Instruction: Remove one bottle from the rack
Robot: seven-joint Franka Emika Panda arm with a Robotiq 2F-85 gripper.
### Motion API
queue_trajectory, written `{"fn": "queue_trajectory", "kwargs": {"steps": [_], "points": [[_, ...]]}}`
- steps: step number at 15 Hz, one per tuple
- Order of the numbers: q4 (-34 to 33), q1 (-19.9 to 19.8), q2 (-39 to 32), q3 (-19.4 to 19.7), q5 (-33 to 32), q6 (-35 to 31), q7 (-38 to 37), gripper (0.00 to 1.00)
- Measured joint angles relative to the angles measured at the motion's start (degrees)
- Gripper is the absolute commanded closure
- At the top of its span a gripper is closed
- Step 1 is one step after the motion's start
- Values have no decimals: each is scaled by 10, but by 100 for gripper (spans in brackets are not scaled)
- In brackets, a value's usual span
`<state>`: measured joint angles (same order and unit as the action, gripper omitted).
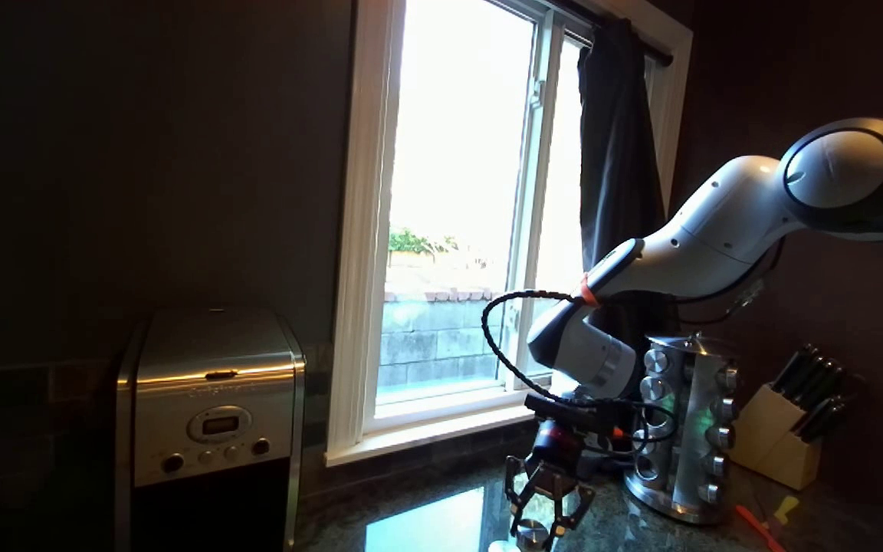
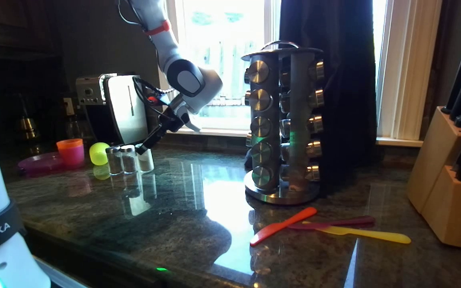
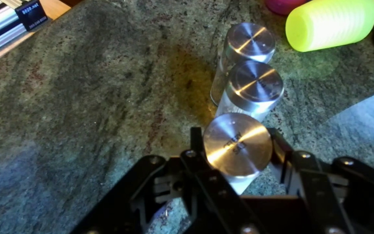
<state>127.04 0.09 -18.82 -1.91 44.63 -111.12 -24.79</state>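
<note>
The rack (image 1: 688, 437) is a shiny metal stand with bottles stacked lid-outward in columns. It also stands upright in an exterior view (image 2: 300, 120), and is out of the wrist view. Away from it, three glass bottles with silver lids stand in a row on the counter. The gripper (image 1: 539, 524) points down at the end of that row. In the wrist view the gripper (image 3: 238, 136) has its fingers at both sides of the nearest bottle's lid (image 3: 237, 146), apparently touching it. That bottle (image 2: 146, 162) has pale contents and stands upright. Its lower part is mostly hidden in the wrist view.
Two bottles (image 2: 115, 162) (image 3: 255, 81) stand close beside the gripped one. A yellow-green cup (image 2: 99, 154) lies beside them, with pink and orange cups (image 2: 71, 154) and a purple plate (image 2: 40, 163) beyond. Plastic knives (image 2: 282, 226) and a knife block (image 1: 775, 433) are near the rack.
</note>
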Motion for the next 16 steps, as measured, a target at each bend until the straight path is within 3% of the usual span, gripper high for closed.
{"fn": "queue_trajectory", "kwargs": {"steps": [11,12,13,16], "points": [[-5,18,-10,0,5,-1,0,74],[-5,19,-10,0,5,-1,0,25],[-6,20,-11,0,5,-1,0,24],[-8,22,-11,0,5,-1,0,3]]}}
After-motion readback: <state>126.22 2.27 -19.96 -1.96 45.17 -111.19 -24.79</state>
